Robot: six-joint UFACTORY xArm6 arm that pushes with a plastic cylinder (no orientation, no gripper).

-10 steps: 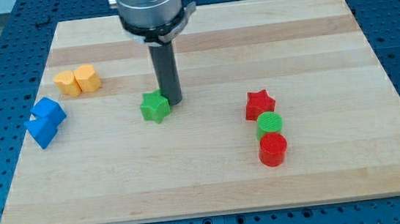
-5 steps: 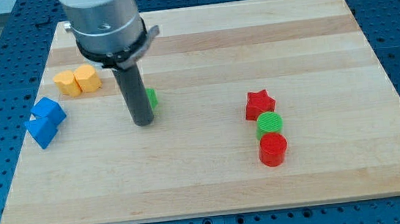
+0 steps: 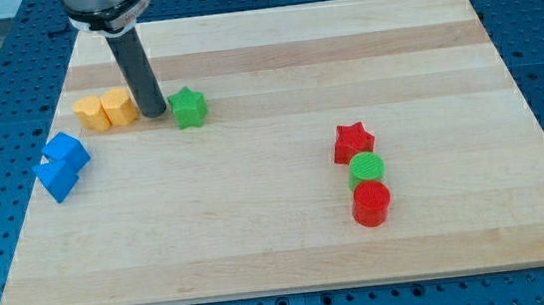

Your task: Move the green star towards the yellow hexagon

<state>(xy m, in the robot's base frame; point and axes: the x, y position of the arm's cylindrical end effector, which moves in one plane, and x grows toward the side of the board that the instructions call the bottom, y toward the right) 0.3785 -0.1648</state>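
The green star (image 3: 188, 108) lies on the wooden board (image 3: 291, 241), upper left of its middle. Two yellow blocks sit side by side to its left: one (image 3: 119, 106) nearer the star and one (image 3: 91, 113) further left; I cannot tell which is the hexagon. My tip (image 3: 155, 113) stands between the nearer yellow block and the green star, close to both. A small gap shows between my tip and the star.
Two blue blocks (image 3: 66, 151) (image 3: 55, 178) sit touching near the board's left edge. At the right stand a red star (image 3: 353, 142), a green cylinder (image 3: 366, 170) and a red cylinder (image 3: 371, 203) in a close column.
My tip went from the star's right, round its front, to its left side. The green star moved up and a little left, closer to the yellow blocks.
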